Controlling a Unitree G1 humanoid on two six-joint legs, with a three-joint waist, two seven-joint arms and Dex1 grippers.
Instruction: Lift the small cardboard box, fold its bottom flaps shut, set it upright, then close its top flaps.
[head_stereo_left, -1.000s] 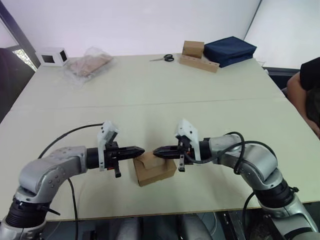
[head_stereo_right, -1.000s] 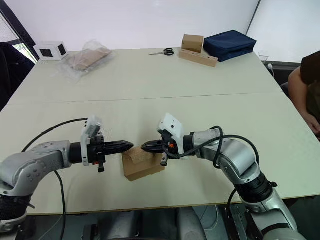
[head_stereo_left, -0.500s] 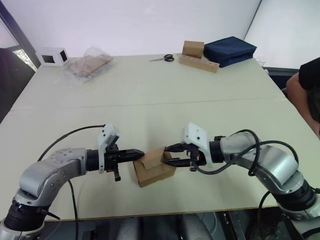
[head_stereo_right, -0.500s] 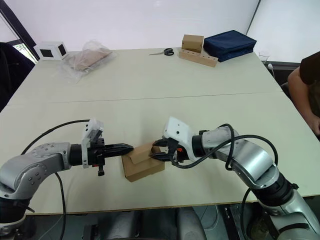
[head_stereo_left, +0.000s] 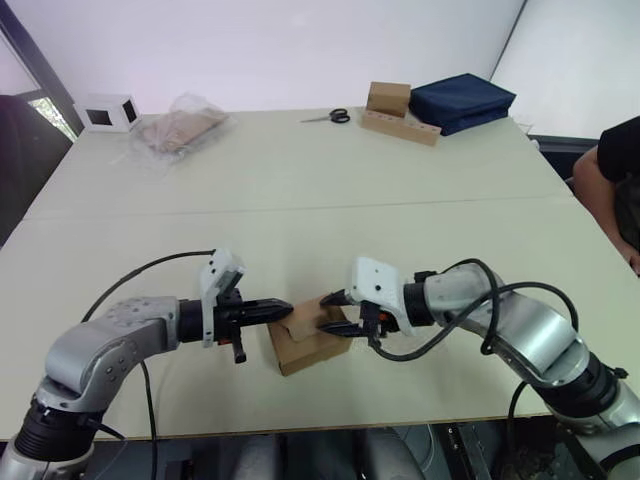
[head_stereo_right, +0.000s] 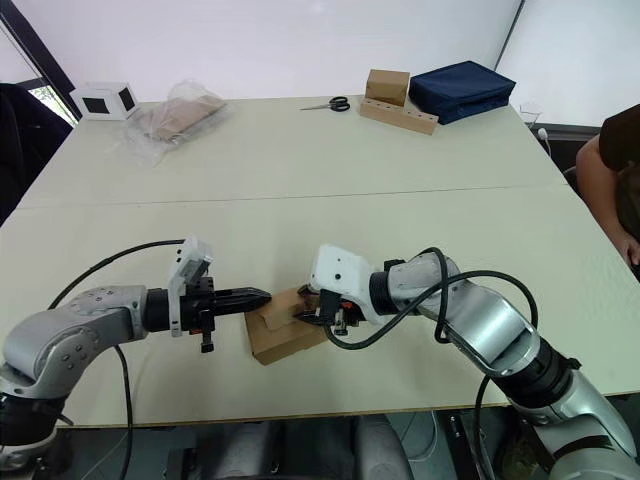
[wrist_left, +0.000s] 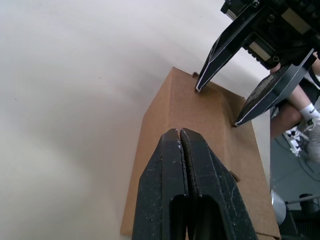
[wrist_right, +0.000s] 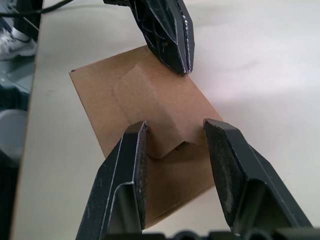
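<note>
Box (head_stereo_left: 308, 338) sits on counter (head_stereo_left: 300, 200) between both grippers. Left gripper (head_stereo_left: 283, 310): fingers closed, empty, tips at box edge. Right gripper (head_stereo_left: 334, 312): fingers apart, straddling top flaps (wrist_right: 155, 107). Box prob. light, crushable; hold by side walls.

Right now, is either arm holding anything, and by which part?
Nothing is held. The left gripper is shut, its tip over the small cardboard box. The right gripper is open, jaws straddling the raised top flap without clamping.

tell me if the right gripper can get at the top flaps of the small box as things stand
Probably yes. The right gripper is open, its fingers straddling the tuck tab of the top flaps on the small cardboard box. The shut left gripper sits at the far edge, not blocking.
</note>
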